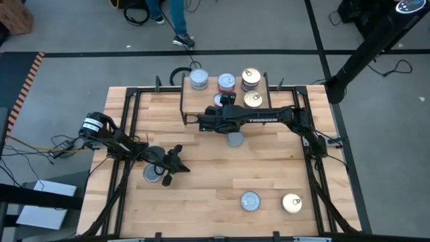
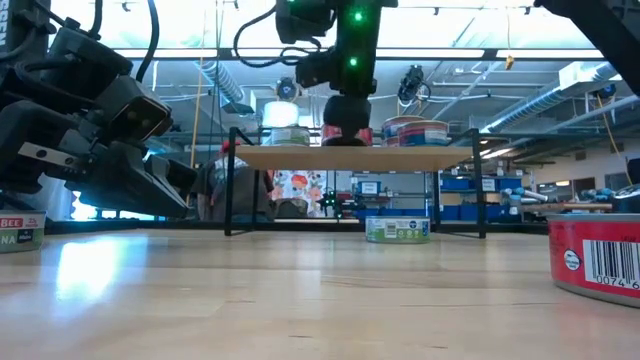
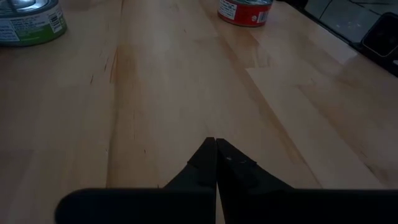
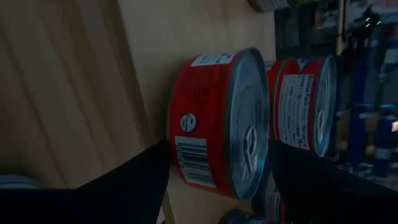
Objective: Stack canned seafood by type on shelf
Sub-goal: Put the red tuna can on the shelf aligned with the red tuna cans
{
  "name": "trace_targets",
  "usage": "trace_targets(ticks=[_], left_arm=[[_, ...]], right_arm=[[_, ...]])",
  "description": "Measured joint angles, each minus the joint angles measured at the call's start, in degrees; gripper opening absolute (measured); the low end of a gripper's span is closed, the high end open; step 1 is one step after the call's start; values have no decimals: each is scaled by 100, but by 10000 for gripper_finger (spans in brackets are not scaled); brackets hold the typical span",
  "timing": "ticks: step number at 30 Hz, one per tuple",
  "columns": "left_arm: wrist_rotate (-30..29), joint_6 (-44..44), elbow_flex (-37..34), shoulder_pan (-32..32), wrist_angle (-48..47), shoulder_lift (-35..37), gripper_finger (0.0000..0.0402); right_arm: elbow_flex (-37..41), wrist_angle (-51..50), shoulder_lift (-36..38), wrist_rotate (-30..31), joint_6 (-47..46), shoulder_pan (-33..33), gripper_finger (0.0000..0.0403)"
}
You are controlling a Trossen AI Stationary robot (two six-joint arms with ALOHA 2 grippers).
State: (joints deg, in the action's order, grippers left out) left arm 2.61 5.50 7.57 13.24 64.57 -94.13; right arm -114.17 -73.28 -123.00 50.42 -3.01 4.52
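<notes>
My right gripper [image 4: 217, 180] spread wide around a red-labelled round tin [image 4: 217, 124] on the light-wood shelf [image 1: 195, 107] upper centre, second red tin [image 4: 305, 102] just behind, my left gripper [image 3: 216, 149] pinched closed over bare tabletop [image 3: 186, 93] lower left.

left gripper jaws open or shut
Shut. In the left wrist view the left gripper has its jaws pressed together with no gap, holding nothing, above bare tabletop.

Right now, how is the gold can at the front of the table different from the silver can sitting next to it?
The gold can has a gold top, while the silver can has a silvery-blue top. The gold can lies nearer the table's right edge; the silver can sits closer to the middle. Both are small flat round tins lying flat on the wooden table, not yet on the shelf, and neither gripper is near them.
</notes>
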Motion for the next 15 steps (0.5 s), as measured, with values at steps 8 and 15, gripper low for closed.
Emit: trace_targets(ticks=[8,15], left_arm=[[0,54,0,2,-24,0,6],[0,56,0,1,-27,0,6]], right_arm=[[-336,-217,0,-319,-265,71,284],[-362,-578,-6,-586,-744,249,279]])
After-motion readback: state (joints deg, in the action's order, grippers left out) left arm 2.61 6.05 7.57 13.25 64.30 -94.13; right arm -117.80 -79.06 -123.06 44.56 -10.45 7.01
